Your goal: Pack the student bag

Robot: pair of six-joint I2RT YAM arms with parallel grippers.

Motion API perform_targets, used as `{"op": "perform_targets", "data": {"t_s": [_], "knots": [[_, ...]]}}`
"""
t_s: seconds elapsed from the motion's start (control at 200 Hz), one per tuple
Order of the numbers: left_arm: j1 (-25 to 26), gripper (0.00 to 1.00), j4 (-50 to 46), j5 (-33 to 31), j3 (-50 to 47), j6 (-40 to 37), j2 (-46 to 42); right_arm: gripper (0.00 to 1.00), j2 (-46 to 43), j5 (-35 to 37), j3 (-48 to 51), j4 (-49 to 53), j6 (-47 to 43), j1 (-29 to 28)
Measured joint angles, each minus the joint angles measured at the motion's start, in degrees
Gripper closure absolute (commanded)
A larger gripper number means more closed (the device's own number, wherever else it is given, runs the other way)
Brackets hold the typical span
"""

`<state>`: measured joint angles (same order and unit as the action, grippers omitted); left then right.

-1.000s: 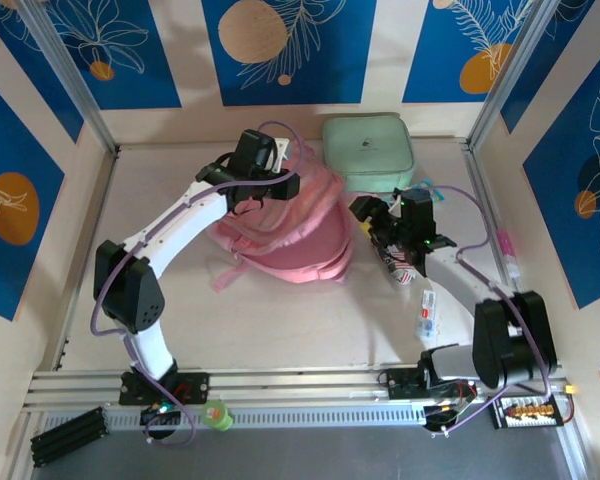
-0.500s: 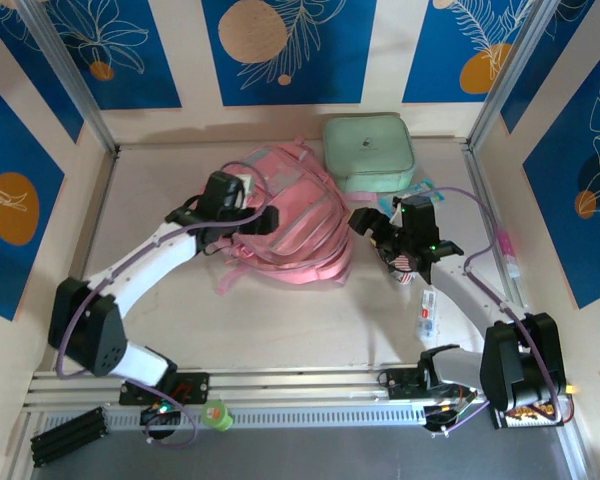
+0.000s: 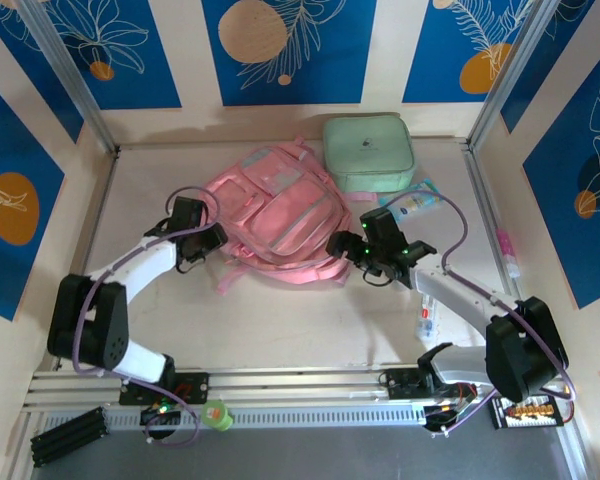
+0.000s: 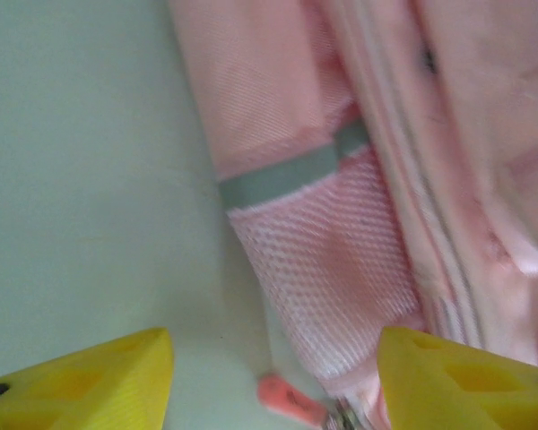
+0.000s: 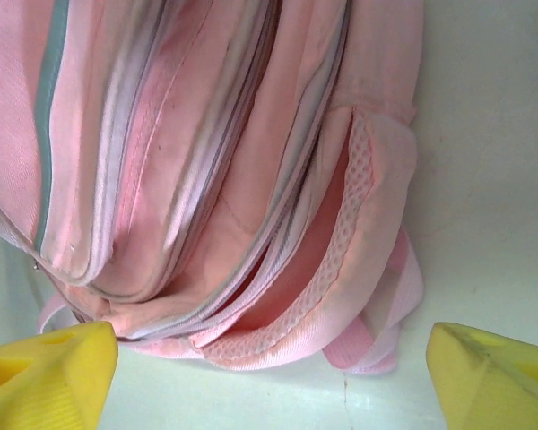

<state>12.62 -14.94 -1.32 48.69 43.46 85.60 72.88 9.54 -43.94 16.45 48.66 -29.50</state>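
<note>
Progress looks early: up top, the student bag (image 3: 280, 215) lies flat mid-desk (image 3: 280, 325) with the mint case (image 3: 368, 150) and loose bits (image 3: 427, 315) outside it, left wrist has the left tool (image 4: 273, 376) spread empty beside its mesh pocket (image 4: 327, 278), right wrist has the right tool (image 5: 269, 367) spread wide, empty, over its zippers (image 5: 251, 161).

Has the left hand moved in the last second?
Yes. The left hand pulled back toward the near-left, away from the mint-green case.

There is one student bag (image 3: 280, 215), one mint-green case (image 3: 368, 152), and two grippers: the left gripper (image 4: 273, 381) and the right gripper (image 5: 271, 376).
</note>
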Motion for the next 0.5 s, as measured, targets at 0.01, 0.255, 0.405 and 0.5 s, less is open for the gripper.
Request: {"op": "perform_targets", "data": {"t_s": [0.01, 0.255, 0.405, 0.5], "knots": [[-0.11, 0.43, 0.48, -0.02, 0.02, 0.46, 0.44, 0.11, 0.07, 0.13, 0.0, 0.0, 0.02, -0.15], [-0.5, 0.52, 10.93, 2.95, 0.0, 6.43, 7.26, 0.14, 1.4, 0.55, 0.02, -0.07, 0.92, -0.96], [-0.52, 0.61, 15.56, 4.83, -0.02, 9.11, 9.99, 0.18, 1.62, 0.2, 0.02, -0.31, 2.21, -1.25], [-0.61, 0.65, 16.98, 5.25, -0.35, 10.25, 10.62, 0.19, 2.38, -0.52, 0.33, -0.52, 3.26, -1.25]]}}
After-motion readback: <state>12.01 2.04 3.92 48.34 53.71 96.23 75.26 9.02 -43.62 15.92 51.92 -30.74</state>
